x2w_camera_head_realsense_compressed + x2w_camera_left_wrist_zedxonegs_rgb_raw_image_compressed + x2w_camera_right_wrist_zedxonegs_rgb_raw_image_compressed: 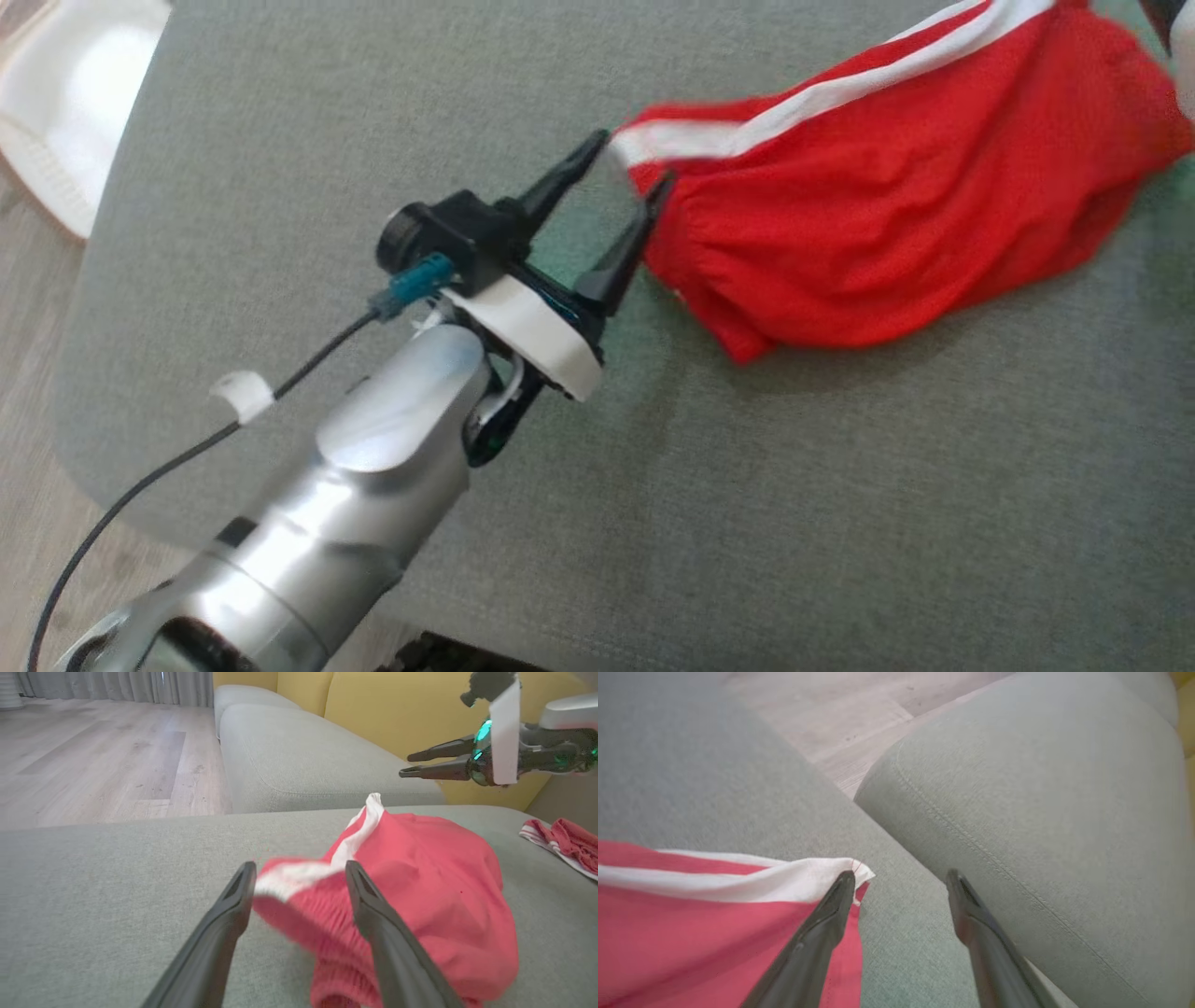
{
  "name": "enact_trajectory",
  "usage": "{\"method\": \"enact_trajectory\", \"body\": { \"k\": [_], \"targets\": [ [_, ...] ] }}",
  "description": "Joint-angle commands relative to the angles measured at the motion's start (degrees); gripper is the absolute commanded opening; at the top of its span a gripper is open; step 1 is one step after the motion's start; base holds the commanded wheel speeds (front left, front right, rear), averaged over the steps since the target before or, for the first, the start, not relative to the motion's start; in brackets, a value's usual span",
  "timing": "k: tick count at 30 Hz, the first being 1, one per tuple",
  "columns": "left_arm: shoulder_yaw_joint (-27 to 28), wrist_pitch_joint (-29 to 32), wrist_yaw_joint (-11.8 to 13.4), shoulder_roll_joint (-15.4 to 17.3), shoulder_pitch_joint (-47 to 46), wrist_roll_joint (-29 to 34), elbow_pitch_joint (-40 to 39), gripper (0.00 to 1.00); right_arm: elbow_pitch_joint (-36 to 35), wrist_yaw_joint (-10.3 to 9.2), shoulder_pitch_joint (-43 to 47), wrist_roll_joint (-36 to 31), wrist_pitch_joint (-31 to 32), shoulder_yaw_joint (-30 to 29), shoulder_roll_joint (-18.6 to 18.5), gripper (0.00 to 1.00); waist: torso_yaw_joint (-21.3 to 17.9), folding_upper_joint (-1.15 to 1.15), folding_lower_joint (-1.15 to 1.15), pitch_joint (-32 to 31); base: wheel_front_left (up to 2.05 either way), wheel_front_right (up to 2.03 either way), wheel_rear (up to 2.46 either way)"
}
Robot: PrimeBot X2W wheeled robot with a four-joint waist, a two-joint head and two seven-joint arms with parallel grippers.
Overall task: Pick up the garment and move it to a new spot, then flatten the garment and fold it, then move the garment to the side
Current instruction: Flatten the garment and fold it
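One garment, red with white striping along one side, lies bunched on the grey cushion, toward that cushion's far right part in the head view and well apart from its rounded near left corner. Two grippers are at it, one at each end. The left gripper has its two dark fingers spread wide; their tips sit at the garment's white-banded corner, and bare cushion shows between them further back, so nothing is pinched. In the left wrist view the cloth's blurred edge lies across the gap between those two fingers. The right gripper is also spread: one finger overlaps the garment's other white corner, the second stands over bare cushion, and no cloth is clamped between them. From the left wrist view this same gripper hangs above the far edge of the cushion, clear of the cloth. A second cushion, also grey, sits just beside the first with a narrow gap between them, and yellow back cushions, at least two, rise behind. One more red-and-white piece of cloth lies near the cushion's right edge, apart from the garment. One white object sits on the wooden floor past the cushion's left edge, and one black cable runs along the left arm.
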Motion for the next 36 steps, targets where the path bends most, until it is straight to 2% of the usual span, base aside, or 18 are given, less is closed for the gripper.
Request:
{"method": "enact_trajectory", "body": {
  "k": [1,7,14,20,23,28,33,36],
  "targets": [
    [3.58,-0.55,-0.31,2.31,0.20,0.16,-1.27,1.00,0.59,-0.05,1.14,1.53,-2.45,-1.57,0.65,1.00,-1.87,0.00,0.01,-1.97,0.00,0.00,0.00],
    [9.11,-0.55,0.78,4.06,2.93,1.22,-3.10,1.00,2.97,-0.05,3.45,4.80,-9.62,-5.56,3.47,1.00,-4.93,0.00,0.01,-5.38,0.00,0.00,0.00],
    [19.46,-0.55,4.29,5.72,8.07,3.84,-10.24,1.00,4.56,-0.05,7.59,9.02,-21.43,-12.84,8.27,1.00,-9.23,0.00,0.01,-10.00,0.00,0.00,0.00],
    [28.35,-0.55,6.68,5.13,15.06,7.34,-18.06,1.00,2.82,-0.05,11.99,8.44,-24.09,-20.66,12.20,1.00,-12.82,0.00,0.01,-13.59,0.00,0.00,0.00],
    [32.13,-0.55,7.19,4.06,18.88,9.09,-20.94,1.00,-0.98,-0.05,15.92,5.64,-24.13,-28.40,13.93,1.00,-14.25,0.00,0.01,-14.94,0.00,0.00,0.00],
    [36.66,-0.55,6.83,1.96,25.09,12.42,-23.30,1.00,-7.79,-0.05,27.14,-3.54,-24.15,-40.60,18.07,1.00,-16.14,0.00,0.01,-16.95,0.00,0.00,0.00],
    [39.70,-0.56,5.80,0.00,31.00,15.67,-24.14,1.00,-14.75,-0.05,39.96,-13.06,-24.16,-52.61,24.92,1.00,-17.61,0.00,0.01,-18.32,0.00,0.00,0.00],
    [40.66,-0.56,5.03,-1.04,34.11,17.24,-24.12,1.00,-18.30,-0.05,46.84,-18.44,-24.16,-57.17,29.21,1.00,-18.14,0.00,0.01,-18.62,0.00,0.00,0.00]
  ]
}}
